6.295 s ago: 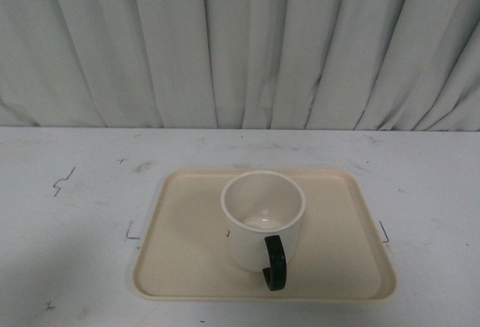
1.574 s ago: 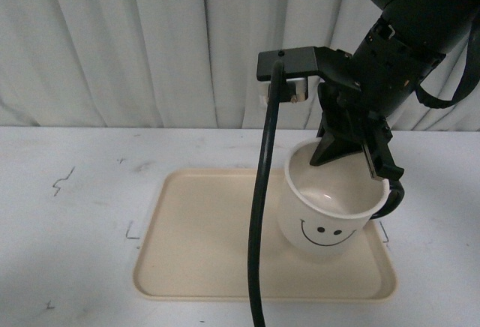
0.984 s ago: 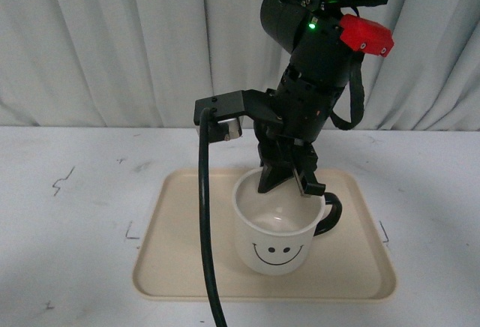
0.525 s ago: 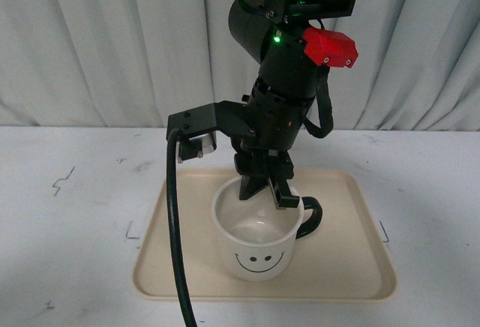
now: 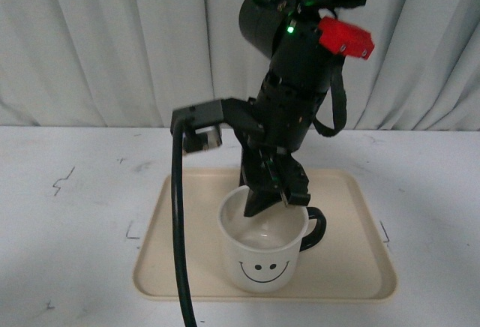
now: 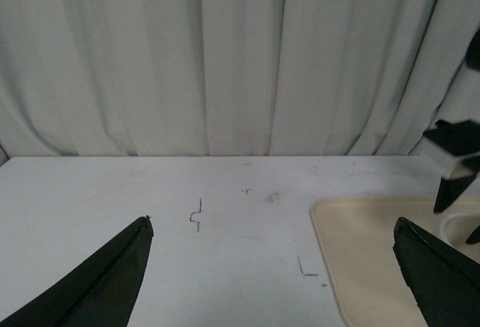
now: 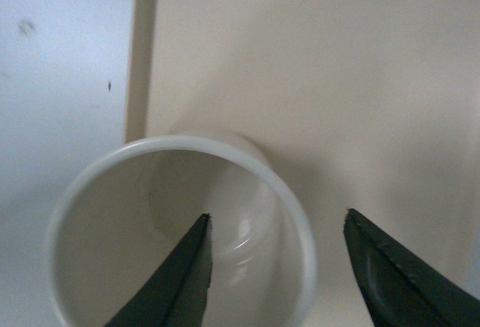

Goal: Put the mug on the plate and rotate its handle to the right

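Empty mug point(image 5: 264, 256) on plate point(image 5: 180, 259)

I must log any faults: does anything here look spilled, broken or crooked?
Nothing stands out. The cream-white round mug stands upright on the beige rectangular plastic tray, empty, its black loop handle to the right. The right gripper straddles the mug's rim.
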{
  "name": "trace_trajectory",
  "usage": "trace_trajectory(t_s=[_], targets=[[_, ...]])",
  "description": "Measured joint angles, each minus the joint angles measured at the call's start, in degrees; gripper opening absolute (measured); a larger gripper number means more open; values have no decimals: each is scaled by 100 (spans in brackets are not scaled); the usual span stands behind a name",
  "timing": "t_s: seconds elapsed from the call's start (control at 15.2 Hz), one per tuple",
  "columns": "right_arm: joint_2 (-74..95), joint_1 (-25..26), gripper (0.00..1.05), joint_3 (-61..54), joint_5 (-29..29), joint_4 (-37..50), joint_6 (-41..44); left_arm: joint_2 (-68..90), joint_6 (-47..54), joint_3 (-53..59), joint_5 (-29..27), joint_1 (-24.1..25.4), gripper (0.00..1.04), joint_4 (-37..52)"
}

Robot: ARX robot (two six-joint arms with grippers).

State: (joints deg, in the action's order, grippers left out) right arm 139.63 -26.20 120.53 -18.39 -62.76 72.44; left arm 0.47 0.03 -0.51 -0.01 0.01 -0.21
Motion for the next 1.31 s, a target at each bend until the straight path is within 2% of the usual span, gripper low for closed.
trace_trajectory(t_s=[0.13,0.2,0.26,0.33,0.39,0.46,0.52,0.59,0.66,0.79,0.98,1.31], targets=[[-1121,-11,72,-586,-1141,629,199,0,0,0,0,0,98,0],[-1803,-66,83,-647,-1666,675,203,0,0,0,0,0,98,-2],[-2546,-229,91,-848,-1447,1668,-116,0,0,0,0,0,98,-2],[-3270,-358,82,-1939,157,3838,-855,0,0,0,7,0,98,2],[-4081,-380,69,-3624,1816,6002,-2494,0,0,0,-9,0,98,-2],[-4470,-138,58,-4986,2999,7543,-3812,0,0,0,-11,0,98,-2],[-4682,240,47,-6144,3770,8754,-4881,0,0,0,-11,0,98,0],[-4933,581,36,-7143,4009,9676,-5862,0,0,0,-13,0,98,0],[-5493,782,22,-8109,3908,10581,-6542,0,0,0,4,0,98,-4],[-6428,940,2,-8990,3432,11219,-6981,0,0,0,0,-2,98,2],[-6935,1447,2,-10201,3075,11169,-7138,0,0,0,2,-2,98,0],[-8288,1954,2,-11169,2559,10933,-7158,0,0,0,0,-2,98,0]])
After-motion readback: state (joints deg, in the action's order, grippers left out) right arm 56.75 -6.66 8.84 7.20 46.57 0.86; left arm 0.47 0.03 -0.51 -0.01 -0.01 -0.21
